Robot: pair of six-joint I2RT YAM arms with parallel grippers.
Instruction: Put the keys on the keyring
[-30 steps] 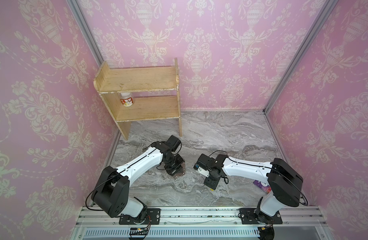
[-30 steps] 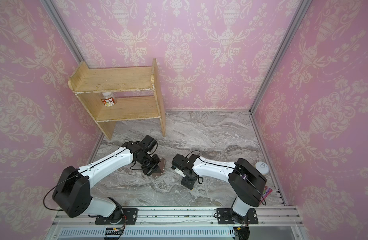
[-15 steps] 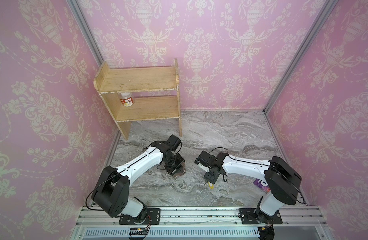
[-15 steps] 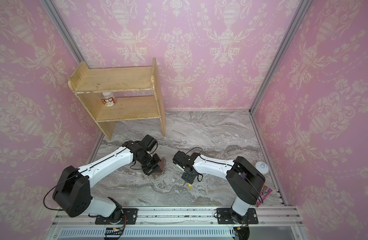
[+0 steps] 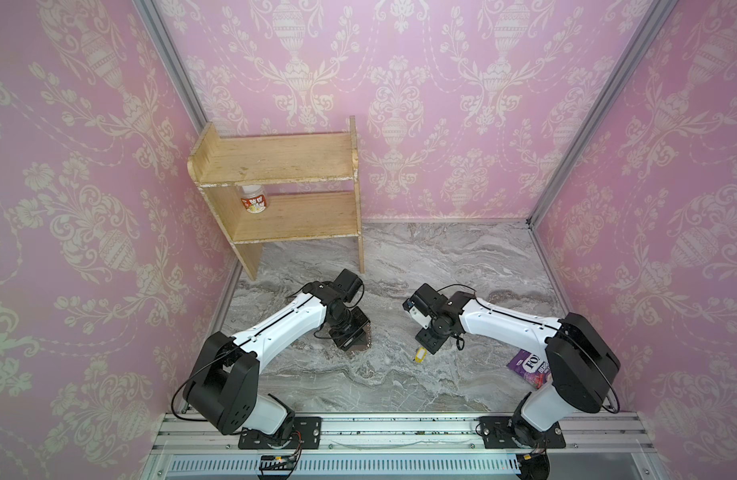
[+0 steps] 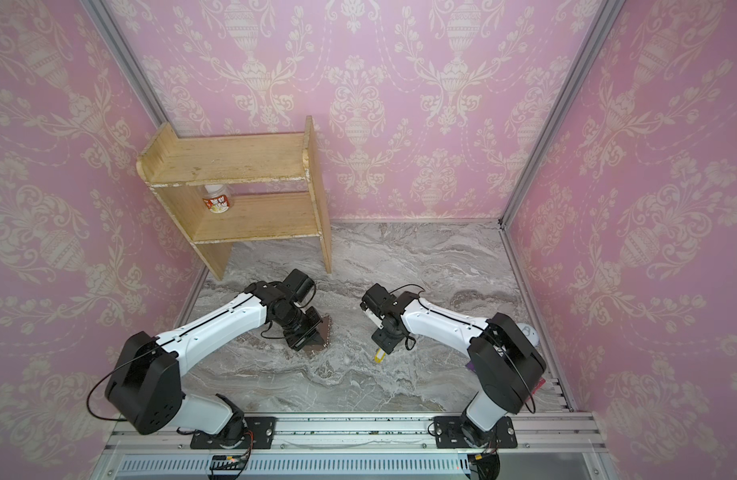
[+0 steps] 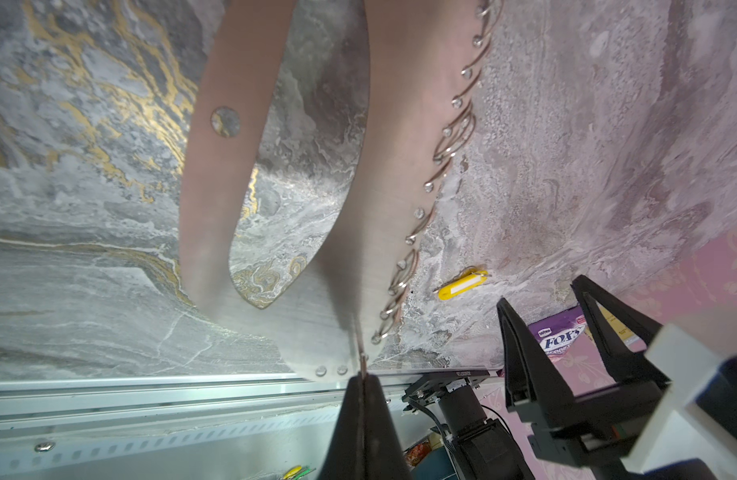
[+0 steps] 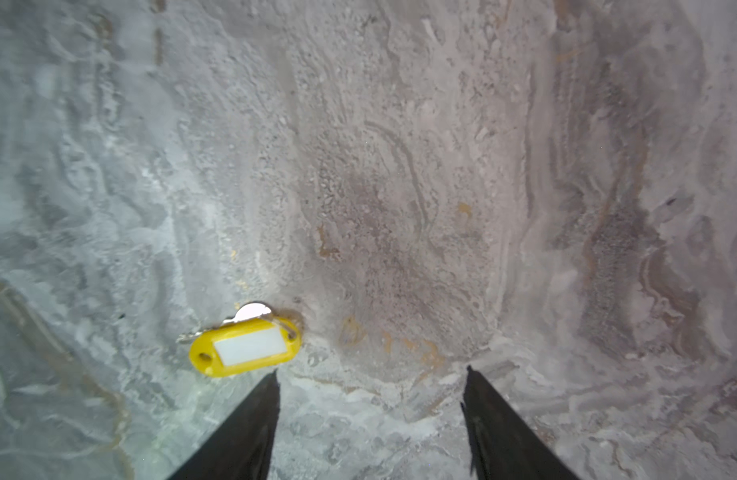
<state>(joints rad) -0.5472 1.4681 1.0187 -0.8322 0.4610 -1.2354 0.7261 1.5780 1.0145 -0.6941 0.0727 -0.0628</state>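
The keys (image 8: 246, 347), a small silver key on a yellow tag with a pale label window, lie flat on the marble table (image 5: 441, 257). They also show in both top views (image 5: 419, 355) (image 6: 379, 355) and in the left wrist view (image 7: 462, 284). My right gripper (image 8: 371, 370) hangs open just above the table, the tag beside one fingertip and nothing between the fingers. The keyring (image 7: 383, 166), a flat grey plate with an oval cut-out and a row of silver rings along one edge, is held tilted. My left gripper (image 7: 362, 376) is shut on its edge (image 5: 350, 338).
A wooden shelf (image 5: 283, 195) stands at the back left with a small bottle (image 5: 254, 201) on its lower board. A purple candy packet (image 5: 528, 368) lies near the right arm's base. A metal rail (image 5: 400, 428) runs along the front edge.
The keys, hidden under the right gripper a second ago, now lie uncovered on the table. The right gripper has drawn back a little. The left arm and keyring have stayed still.
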